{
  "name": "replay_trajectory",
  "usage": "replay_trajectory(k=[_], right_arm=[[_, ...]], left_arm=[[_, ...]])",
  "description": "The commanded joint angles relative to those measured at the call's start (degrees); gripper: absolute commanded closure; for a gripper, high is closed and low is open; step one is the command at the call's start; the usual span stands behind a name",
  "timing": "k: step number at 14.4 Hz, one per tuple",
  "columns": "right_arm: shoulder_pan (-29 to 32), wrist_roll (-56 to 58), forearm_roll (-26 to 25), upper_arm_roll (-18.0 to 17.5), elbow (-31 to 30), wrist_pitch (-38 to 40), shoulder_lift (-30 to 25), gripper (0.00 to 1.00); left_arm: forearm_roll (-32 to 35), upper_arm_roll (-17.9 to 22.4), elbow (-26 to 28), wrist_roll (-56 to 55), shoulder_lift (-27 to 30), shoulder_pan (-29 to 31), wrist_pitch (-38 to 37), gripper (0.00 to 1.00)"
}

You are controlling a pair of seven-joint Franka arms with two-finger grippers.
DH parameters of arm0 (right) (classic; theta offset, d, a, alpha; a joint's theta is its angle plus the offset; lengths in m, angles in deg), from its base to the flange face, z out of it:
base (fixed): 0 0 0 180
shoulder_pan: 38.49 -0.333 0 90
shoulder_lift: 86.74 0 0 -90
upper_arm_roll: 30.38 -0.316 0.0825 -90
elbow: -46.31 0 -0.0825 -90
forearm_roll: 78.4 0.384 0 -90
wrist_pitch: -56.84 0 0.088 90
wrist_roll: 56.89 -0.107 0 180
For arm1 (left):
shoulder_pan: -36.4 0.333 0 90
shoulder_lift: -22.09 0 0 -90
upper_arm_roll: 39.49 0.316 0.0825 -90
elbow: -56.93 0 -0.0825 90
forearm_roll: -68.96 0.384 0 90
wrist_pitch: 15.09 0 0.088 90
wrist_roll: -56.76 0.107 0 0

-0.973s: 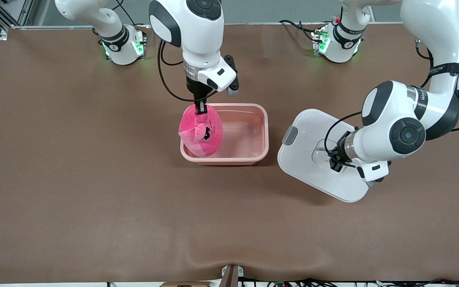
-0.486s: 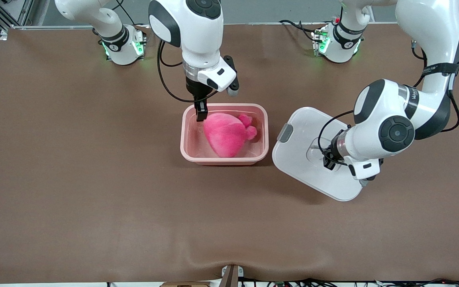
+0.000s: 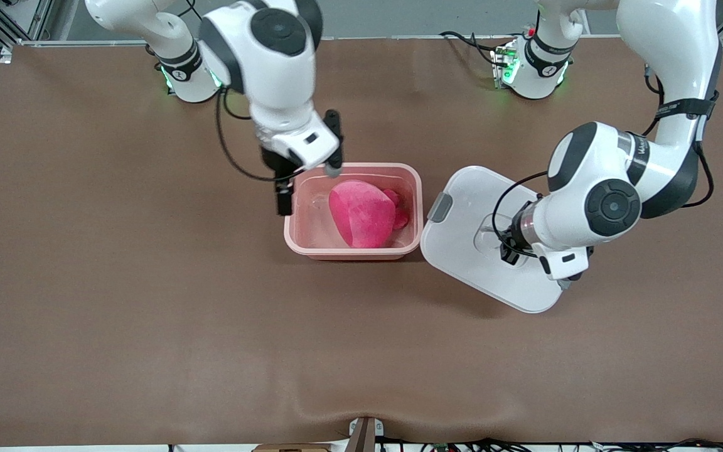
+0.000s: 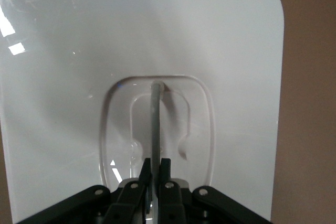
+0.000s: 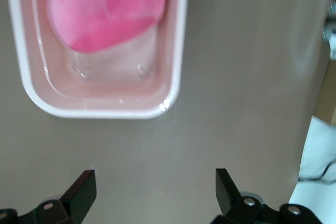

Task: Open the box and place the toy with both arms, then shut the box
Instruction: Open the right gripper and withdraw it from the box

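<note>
The pale pink box stands open mid-table, and the bright pink toy lies inside it, free of any grip. My right gripper is open and empty, over the table just outside the box's rim toward the right arm's end. In the right wrist view the box and toy lie ahead of the open right gripper. My left gripper is shut on the white lid's handle, holding the lid beside the box. In the left wrist view the left gripper pinches the clear handle of the lid.
A grey clip on the lid points toward the box. Brown table covering stretches all round, and both arm bases stand along the edge farthest from the front camera.
The right gripper opened and dropped the toy into the box, then drew off past the rim toward the right arm's end. The left arm carried the lid closer to the box.
</note>
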Motion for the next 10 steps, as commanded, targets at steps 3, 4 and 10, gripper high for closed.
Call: replay_trajectory(k=[3,4,10], right_arm=[[7.8,-5.4,-0.2,-0.9,-1.0,6.1,-5.3,0.00],[8.7,-5.6,-0.3,-0.7,-1.1,6.9,-5.9,0.00],[21.2,-14.1,0.4,-1.4,-0.9,11.1,-10.3,0.00]], left_arm=[[-1.1,0.1,-0.7,-6.3,1.9,-4.8,0.0,1.00],[-1.0,0.1,-0.7,-8.7,2.2,-5.6,0.0,1.00],[-0.2,-1.2,-0.6,-26.4,2.8,-10.9,6.7,1.00]])
